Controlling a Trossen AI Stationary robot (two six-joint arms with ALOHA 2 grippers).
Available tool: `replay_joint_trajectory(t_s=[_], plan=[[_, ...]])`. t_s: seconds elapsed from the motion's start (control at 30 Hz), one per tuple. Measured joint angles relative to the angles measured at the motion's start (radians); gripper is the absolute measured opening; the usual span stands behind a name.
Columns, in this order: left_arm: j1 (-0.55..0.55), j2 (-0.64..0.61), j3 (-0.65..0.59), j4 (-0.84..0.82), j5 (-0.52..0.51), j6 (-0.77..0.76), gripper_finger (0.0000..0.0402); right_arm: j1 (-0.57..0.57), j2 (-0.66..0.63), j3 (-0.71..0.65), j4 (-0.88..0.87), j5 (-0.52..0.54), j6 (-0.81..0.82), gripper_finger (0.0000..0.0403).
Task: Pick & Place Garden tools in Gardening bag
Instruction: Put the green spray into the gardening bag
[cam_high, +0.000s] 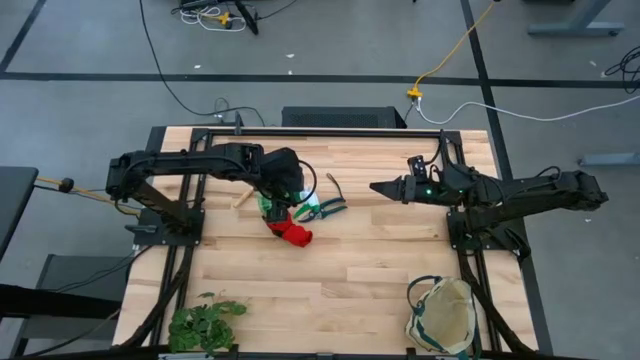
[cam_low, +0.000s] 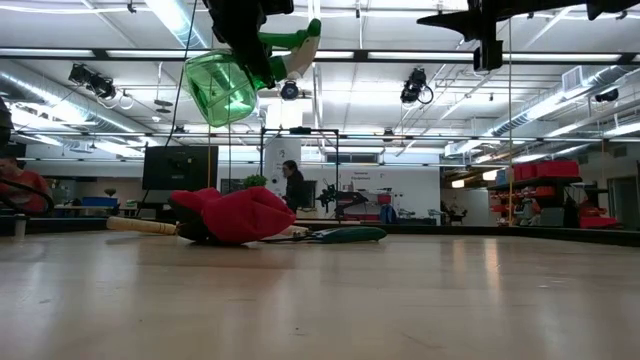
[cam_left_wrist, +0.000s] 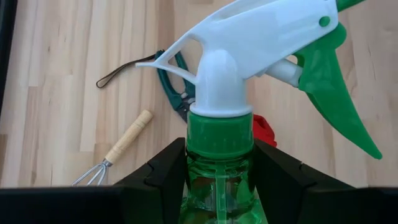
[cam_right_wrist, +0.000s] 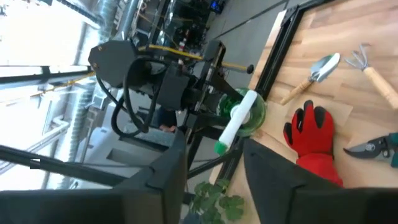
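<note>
Gripping the green spray bottle (cam_left_wrist: 224, 180) by its neck, the left pincer (cam_left_wrist: 221, 177) holds it above the desk (cam_high: 350, 270) — white trigger head tilted. Right pincer (cam_right_wrist: 214, 171) hangs parted, empty — well apart.

The spray bottle (cam_left_wrist: 221, 180) is glossy translucent green plastic with a smooth white head; the table (cam_high: 370, 270) is pale matt wood; the glove (cam_right_wrist: 314, 140) is red cloth.
</note>
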Motion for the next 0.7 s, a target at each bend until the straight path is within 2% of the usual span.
replay_joint_trajectory(t_s=[0.33,0.7], plan=[[0.001,0.0,0.0,0.021,0.001,0.023,0.0167,-0.025,0.007,0.0,-0.002,-0.039,0.0,0.022],[0.013,0.0,0.119,0.01,-0.001,0.027,0.0167,-0.026,0.007,0.0,-0.002,-0.038,0.0,0.0231]])
